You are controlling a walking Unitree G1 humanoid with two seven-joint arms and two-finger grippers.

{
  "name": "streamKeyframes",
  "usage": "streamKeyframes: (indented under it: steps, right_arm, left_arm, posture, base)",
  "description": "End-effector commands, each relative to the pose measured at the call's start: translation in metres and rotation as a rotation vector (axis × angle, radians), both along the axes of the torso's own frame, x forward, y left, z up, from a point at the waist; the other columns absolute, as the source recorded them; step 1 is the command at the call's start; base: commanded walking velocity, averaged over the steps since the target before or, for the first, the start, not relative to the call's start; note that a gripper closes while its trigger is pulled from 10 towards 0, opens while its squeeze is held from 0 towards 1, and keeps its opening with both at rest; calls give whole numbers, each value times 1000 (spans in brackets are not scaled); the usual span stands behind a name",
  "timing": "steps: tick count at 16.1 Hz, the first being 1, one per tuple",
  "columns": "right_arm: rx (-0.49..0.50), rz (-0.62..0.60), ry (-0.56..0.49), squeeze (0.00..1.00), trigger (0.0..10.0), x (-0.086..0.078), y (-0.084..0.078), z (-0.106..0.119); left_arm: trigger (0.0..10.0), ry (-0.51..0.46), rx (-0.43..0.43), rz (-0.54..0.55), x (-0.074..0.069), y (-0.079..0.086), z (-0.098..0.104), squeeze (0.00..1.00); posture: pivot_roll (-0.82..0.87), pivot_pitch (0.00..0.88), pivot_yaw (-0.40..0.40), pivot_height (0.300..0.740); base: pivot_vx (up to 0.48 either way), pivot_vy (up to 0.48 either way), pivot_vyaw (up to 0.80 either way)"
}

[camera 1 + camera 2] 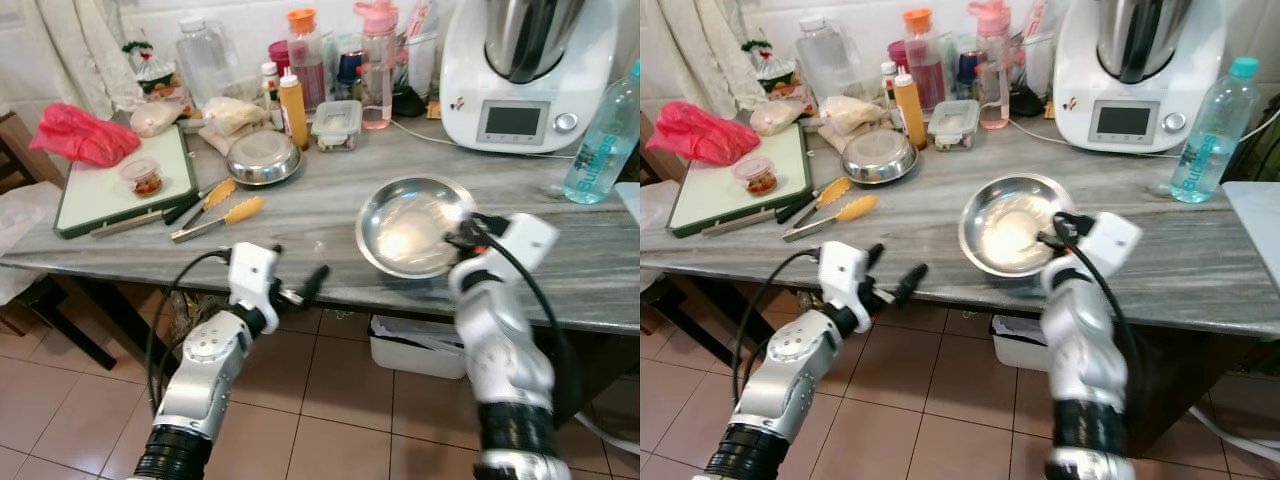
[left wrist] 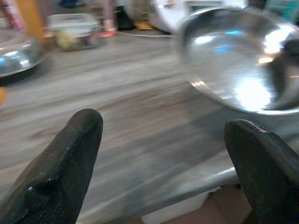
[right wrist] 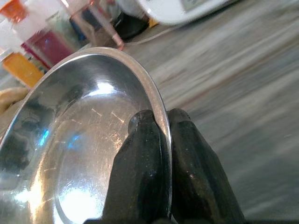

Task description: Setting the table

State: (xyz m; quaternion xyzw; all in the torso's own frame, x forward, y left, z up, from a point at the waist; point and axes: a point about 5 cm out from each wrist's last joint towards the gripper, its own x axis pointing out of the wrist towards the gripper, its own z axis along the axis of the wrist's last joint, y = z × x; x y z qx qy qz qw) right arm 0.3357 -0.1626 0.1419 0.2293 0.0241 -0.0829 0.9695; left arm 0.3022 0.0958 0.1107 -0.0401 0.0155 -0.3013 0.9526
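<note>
So the right gripper has its two black fingers pinched tight on the rim of a shiny steel bowl, one finger inside and one outside, with the bowl tipped up a bit over the front part of the grey marble counter. The left gripper hangs just off the counter's front edge, fingers spread wide with nothing in them. Further back there's a second steel bowl, yellow-tipped tongs, a green-edged cutting board and a white kitchen machine.
</note>
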Motion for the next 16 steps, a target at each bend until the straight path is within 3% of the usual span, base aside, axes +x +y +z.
streamKeyframes:
  steps: [1,8,16]
  right_arm:
    - [13,0,9,0,10000,8,6,3]
    - [76,-46,130,0,10000,24,5,-13]
    - [129,10,166,0,10000,36,25,-19]
  left_arm:
    - [10000,-9,12,-29,-2,2,4,0]
    - [10000,19,45,-165,-12,1,4,0]
    - [10000,2,59,-157,-7,5,8,0]
  posture:
    - [-150,15,128,740]
    - [-138,17,131,740]
    - [-141,6,127,740]
  base:
    - [0,0,0]
    - [0,0,0]
    - [0,0,0]
